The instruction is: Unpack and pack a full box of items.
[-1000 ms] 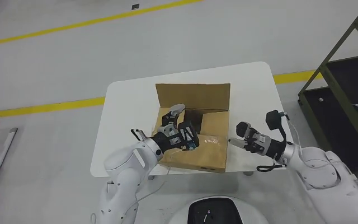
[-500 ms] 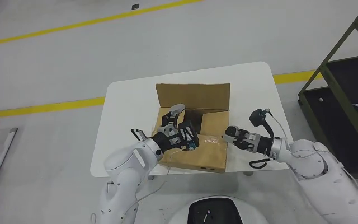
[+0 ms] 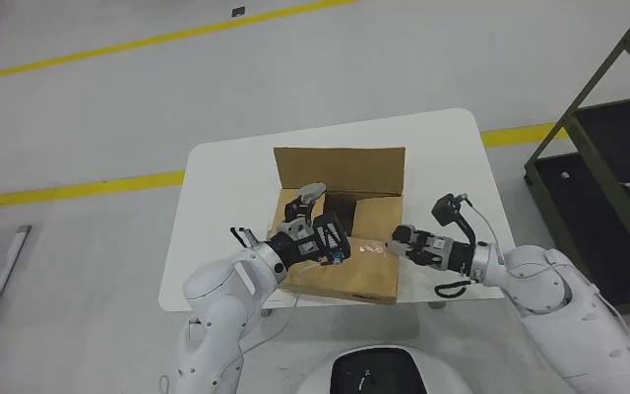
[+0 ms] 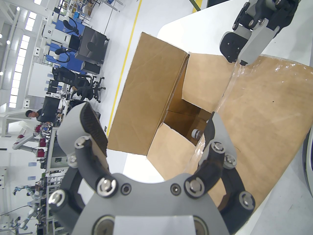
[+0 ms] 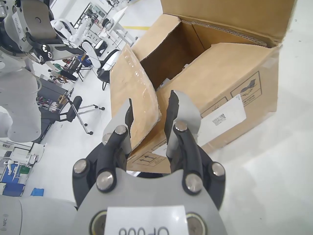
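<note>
Box flap corner (image 5: 146,108) lies between the right gripper's (image 5: 151,100) fingers (image 5: 183,110).

Left arm (image 3: 231,281): enters from near-left side, elbow bent, forearm angled in toward centre. Left end effector (image 4: 151,133): fingers spread wide, ribbed pad (image 4: 94,125) on one finger turned inward. Right arm (image 3: 527,281): enters from near-right side, forearm stretched toward centre, wrist roughly level. Right end effector (image 5: 151,113): fingers part-open, gap narrower than left's. Both end effectors point toward each other, near, not touching.
</note>
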`<state>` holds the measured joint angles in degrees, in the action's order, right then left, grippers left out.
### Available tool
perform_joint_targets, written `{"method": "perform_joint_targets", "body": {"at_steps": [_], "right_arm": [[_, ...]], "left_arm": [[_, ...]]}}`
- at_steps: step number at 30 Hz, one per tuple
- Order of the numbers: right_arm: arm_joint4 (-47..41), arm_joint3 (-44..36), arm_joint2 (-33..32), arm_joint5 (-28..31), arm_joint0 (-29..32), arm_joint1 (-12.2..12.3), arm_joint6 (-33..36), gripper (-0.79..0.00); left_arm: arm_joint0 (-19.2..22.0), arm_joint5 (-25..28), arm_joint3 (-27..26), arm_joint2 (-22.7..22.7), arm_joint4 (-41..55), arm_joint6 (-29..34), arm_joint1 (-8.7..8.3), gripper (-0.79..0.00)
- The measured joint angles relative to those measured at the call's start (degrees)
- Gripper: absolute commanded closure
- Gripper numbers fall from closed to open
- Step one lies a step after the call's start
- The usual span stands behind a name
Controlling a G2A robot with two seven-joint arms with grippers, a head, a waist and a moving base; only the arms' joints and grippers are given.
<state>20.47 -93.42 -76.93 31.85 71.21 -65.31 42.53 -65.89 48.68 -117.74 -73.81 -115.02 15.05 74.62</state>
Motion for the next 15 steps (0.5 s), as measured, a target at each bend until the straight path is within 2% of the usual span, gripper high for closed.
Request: {"method": "perform_joint_targets", "body": {"at_steps": [15], "right_arm": [[-6.29, -2.31, 1.10, 1.12, -0.89, 1.06, 7.67, -0.360]], "left_arm": [[0.00, 0.00, 0.00, 0.00, 0.00, 0.00, 0.00, -0.785]]}}
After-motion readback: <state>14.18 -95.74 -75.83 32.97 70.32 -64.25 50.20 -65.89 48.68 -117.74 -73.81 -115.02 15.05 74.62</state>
